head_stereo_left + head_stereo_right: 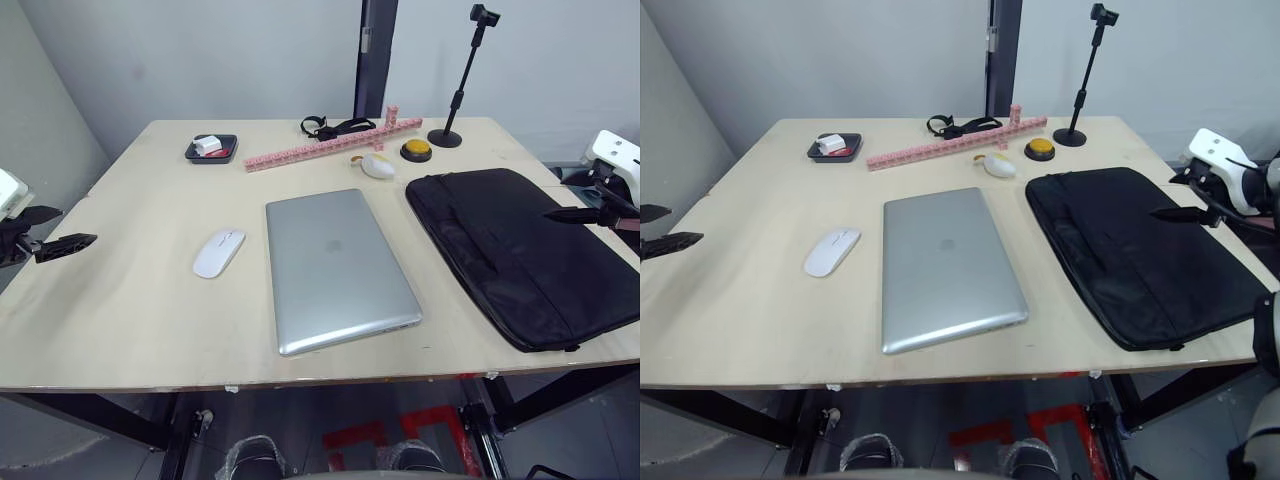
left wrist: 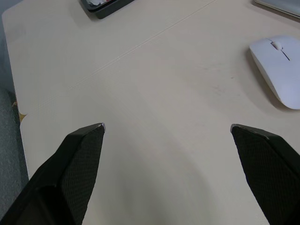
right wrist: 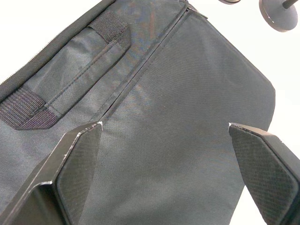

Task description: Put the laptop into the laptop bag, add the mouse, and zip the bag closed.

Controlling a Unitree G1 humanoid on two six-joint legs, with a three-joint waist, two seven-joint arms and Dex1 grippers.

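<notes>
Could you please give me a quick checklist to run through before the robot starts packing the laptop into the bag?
1. Laptop lid shut, flat on the table: ok.
2. Laptop bag opened to receive it: not ok, it lies flat and looks closed.
3. Mouse free to pick up, apart from the laptop on its right: ok.
4. Left gripper open and holding nothing, above bare table near the mouse: ok.
5. Right gripper open and holding nothing, over the bag: ok.
6. Zipper pull located: cannot tell.
</notes>
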